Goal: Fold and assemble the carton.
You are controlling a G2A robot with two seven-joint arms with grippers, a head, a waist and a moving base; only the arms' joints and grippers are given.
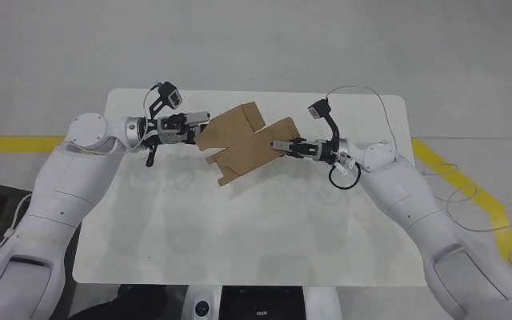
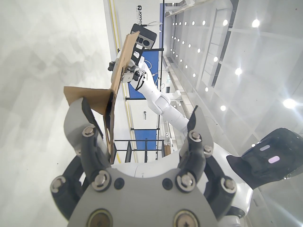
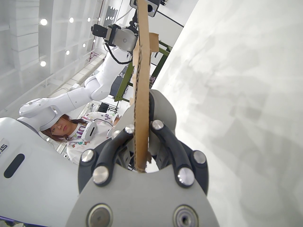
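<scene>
1. A white table (image 1: 240,240) with rounded corners lies in front of the robot.
2. Over the table's far half, a brown cardboard carton (image 1: 244,140) spans the gap between the two arms. It is an unfolded sheet with flaps, lying on a diagonal in the top view.
3. The right gripper (image 1: 276,145) is at the carton's right end. In the right wrist view, its fingers are closed on the cardboard (image 3: 142,72), which runs edge-on between them.
4. The left gripper (image 1: 198,128) is at the carton's left end, fingers spread wide. In the left wrist view, one finger (image 2: 80,109) touches a bent flap of the carton (image 2: 94,98). The other finger (image 2: 196,119) stands well apart from it.
5. Beyond the table is a grey floor (image 1: 256,40) with a yellow line (image 1: 28,144).
</scene>
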